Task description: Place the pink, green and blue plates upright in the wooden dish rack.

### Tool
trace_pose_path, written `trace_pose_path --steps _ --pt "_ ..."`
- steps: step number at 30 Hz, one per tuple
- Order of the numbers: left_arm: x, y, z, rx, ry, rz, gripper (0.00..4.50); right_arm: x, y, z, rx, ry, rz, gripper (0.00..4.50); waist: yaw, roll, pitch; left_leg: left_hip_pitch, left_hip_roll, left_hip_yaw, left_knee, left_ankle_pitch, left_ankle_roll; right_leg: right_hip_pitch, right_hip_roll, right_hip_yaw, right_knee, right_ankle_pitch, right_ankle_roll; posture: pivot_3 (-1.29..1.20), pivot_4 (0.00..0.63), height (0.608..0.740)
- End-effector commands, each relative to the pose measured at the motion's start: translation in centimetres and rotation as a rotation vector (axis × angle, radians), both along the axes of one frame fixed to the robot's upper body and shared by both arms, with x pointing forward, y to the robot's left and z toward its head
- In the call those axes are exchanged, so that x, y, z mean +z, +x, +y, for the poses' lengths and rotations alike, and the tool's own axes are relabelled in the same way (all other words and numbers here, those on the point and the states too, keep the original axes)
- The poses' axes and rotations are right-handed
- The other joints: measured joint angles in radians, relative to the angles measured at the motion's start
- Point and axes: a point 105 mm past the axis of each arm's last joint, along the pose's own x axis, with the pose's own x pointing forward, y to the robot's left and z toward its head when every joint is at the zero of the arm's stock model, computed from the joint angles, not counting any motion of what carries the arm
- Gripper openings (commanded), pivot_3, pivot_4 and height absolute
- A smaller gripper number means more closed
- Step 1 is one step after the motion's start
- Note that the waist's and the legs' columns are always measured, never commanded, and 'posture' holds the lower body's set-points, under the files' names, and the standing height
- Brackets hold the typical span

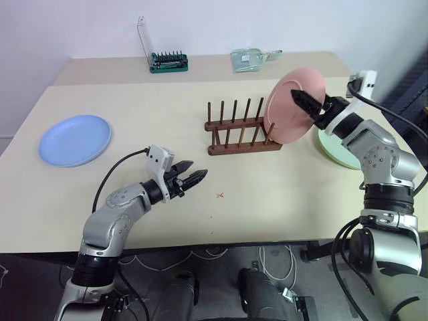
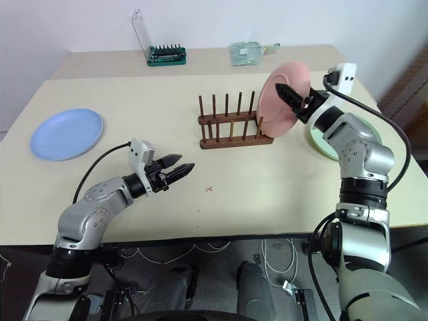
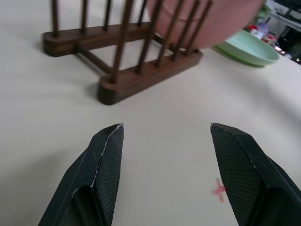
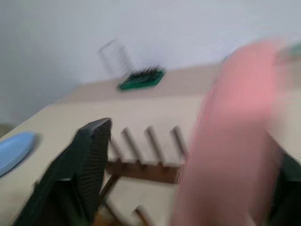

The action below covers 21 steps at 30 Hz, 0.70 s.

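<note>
The pink plate (image 1: 289,107) stands on edge at the right end of the wooden dish rack (image 1: 234,137), between its last pegs. My right gripper (image 1: 299,100) is open at the plate's upper rim, one finger (image 4: 89,160) on each side of it. Flat on the table at the far left lies the blue plate (image 1: 75,139). The green plate (image 3: 249,47) lies flat to the right of the rack, partly hidden behind my right arm. Low over the table in front of the rack, my left gripper (image 1: 192,178) is open and holds nothing, pointing toward the rack.
A green bit set with a clear lid (image 1: 167,62) and a clear bag (image 1: 251,59) lie on the back table. A small red cross (image 1: 219,195) marks the tabletop just right of my left gripper.
</note>
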Motion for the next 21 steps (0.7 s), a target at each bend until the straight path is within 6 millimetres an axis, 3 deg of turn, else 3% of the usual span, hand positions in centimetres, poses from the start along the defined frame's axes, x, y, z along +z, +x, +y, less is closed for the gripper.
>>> trace_pose_path --steps 1,10,13,16,19,21 --pt "0.7 -0.7 -1.3 -0.050 -0.016 -0.025 3.01 3.0 -1.8 -2.0 -0.086 -0.050 -0.122 3.64 0.002 0.000 0.000 0.000 0.000 0.000 0.000 0.000 0.000 0.000 0.000 0.000 0.000 0.000 0.000 0.00 0.150 0.740" --pt "1.0 -1.1 -2.9 -0.119 -0.033 -0.024 3.01 0.1 -3.2 -7.2 -0.264 -0.183 -0.030 3.64 0.000 0.004 -0.001 0.000 0.000 0.001 0.000 0.000 0.001 0.001 0.000 0.000 0.000 0.000 0.000 0.00 0.150 0.740" --pt "1.0 -1.1 -3.2 -0.129 -0.035 -0.025 3.01 -2.7 -3.1 -7.6 -0.297 -0.407 0.055 4.47 0.000 0.005 -0.002 0.000 0.000 0.002 0.001 0.000 0.001 0.001 0.000 0.000 0.000 0.000 0.000 0.00 0.150 0.740" --pt "1.0 -1.0 -3.4 -0.135 -0.038 -0.024 3.01 -5.7 -3.0 -7.6 -0.294 -0.657 0.126 4.47 -0.003 0.006 -0.002 0.001 0.000 0.002 0.001 0.000 0.001 0.001 0.000 0.000 0.000 0.000 0.000 0.00 0.150 0.740" --pt "1.0 -1.0 -3.5 -0.137 -0.039 -0.025 3.01 -7.2 -3.0 -7.7 -0.284 -0.770 0.153 4.47 -0.004 0.006 -0.003 0.001 0.000 0.003 0.002 0.000 0.001 0.001 0.000 0.001 0.000 0.000 0.000 0.00 0.150 0.740" --pt "1.0 -1.0 -3.6 -0.138 -0.042 -0.023 3.01 -9.7 -2.9 -7.8 -0.260 -0.909 0.209 4.47 -0.002 0.008 -0.003 0.000 0.000 0.003 0.003 0.000 0.001 0.001 0.000 0.001 0.000 0.000 0.000 0.00 0.150 0.740"
